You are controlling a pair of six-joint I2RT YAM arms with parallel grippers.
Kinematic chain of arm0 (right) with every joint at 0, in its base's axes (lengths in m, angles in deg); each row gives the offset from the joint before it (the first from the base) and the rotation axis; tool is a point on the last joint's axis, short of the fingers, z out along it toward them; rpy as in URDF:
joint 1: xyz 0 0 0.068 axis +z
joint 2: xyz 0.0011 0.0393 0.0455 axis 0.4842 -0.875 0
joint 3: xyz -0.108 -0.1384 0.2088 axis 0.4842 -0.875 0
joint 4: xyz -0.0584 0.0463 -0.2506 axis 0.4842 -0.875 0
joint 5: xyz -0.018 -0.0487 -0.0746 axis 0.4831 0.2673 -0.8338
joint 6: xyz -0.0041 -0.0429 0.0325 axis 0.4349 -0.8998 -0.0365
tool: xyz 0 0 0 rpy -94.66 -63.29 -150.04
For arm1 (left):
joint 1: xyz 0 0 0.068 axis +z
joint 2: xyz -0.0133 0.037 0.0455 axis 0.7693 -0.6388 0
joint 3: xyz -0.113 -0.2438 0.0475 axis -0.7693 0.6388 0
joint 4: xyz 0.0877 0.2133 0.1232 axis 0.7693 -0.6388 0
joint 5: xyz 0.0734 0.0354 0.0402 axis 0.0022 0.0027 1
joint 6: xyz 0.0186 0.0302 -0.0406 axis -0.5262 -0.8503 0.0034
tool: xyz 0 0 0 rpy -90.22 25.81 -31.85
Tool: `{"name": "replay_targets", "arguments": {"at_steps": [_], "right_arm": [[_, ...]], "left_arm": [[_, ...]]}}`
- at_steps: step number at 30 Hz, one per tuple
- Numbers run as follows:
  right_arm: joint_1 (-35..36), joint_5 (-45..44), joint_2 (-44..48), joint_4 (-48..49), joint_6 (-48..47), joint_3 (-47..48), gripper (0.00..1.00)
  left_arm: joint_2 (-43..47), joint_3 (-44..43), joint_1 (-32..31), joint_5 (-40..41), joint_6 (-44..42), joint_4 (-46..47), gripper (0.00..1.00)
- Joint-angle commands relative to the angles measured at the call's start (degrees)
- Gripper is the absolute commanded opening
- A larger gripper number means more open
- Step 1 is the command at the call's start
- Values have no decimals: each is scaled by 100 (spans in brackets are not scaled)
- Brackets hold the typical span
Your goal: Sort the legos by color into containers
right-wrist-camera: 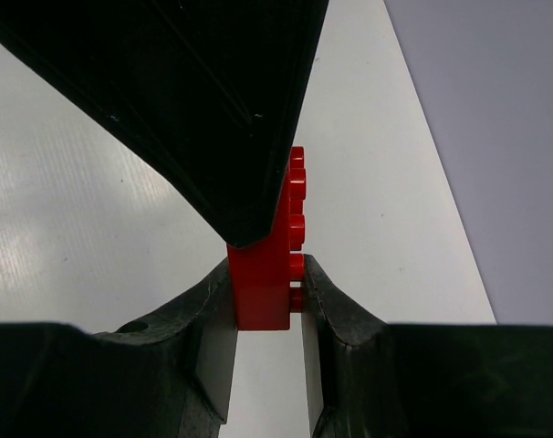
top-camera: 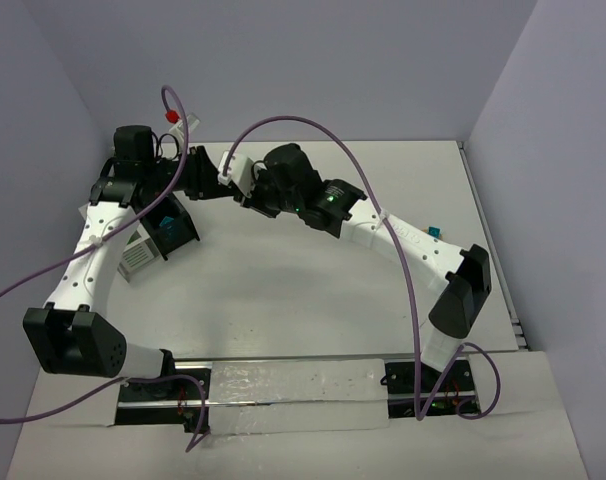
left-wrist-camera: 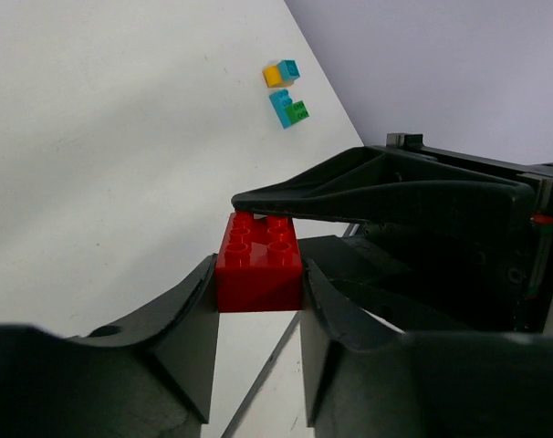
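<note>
Left gripper (left-wrist-camera: pixel 258 306): narrowly open, clamping red lego (left-wrist-camera: pixel 258 265), mid-frame. Right gripper (right-wrist-camera: pixel 267 301): closed on the same lego, unbinned. Loose legos (left-wrist-camera: pixel 282 105), upper centre: unsorted. Containers (top-camera: pixel 141 252), top view left: largely hidden. We judge sorting unfinished.

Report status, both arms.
Left gripper shut on red lego. Right gripper shut on it too. Containers partly under left arm.

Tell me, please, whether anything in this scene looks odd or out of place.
Yes: both arms hold red at once. The left gripper pinches a red lego, and the right gripper is shut on red too, its finger lying across that brick's far edge. One brick or two joined, I cannot tell.
</note>
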Motion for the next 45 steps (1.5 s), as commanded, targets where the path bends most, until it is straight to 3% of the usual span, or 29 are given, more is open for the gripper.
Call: {"name": "replay_targets", "arguments": {"at_steps": [1, 2, 3, 6, 7, 10, 14, 17, 21, 26, 35, 45], "right_arm": [[79, -54, 49, 256, -72, 264, 4], [76, -54, 49, 241, -83, 266, 5], [81, -61, 55, 239, -105, 253, 15], [88, -98, 82, 244, -115, 208, 51], [83, -130, 96, 239, -122, 184, 75], [69, -279, 250, 324, -135, -64, 98], [-3, -335, 585, 423, -170, -521, 100], [-324, -194, 834, 312, -56, -923, 100], [-868, 102, 919, -20, 294, -1095, 100], [-1436, 288, 1024, -187, 451, -1287, 100], [-1780, 377, 1213, -277, 519, -1540, 100], [-1965, 302, 1301, -302, 420, -1676, 100]], "left_arm": [[56, -78, 48, 104, -31, 91, 12], [53, -78, 55, 100, -33, 93, 10], [58, -85, 70, 98, -26, 93, 3], [107, -101, 205, 93, -26, 76, 0], [111, -130, 341, 98, -55, 38, 0], [121, -312, 803, 327, -457, -297, 0], [-88, -1051, 1415, 1069, -1288, -1112, 0], [-318, -1493, 1780, 2172, -2142, -1582, 0], [-681, -1950, 2171, 3646, -2623, -1802, 0], [-1269, -2267, 2333, 4131, -2922, -1815, 2], [-2368, -3119, 2331, 4126, -3034, -2014, 8], [-2955, -3193, 2329, 3688, -3091, -2355, 9]]}}
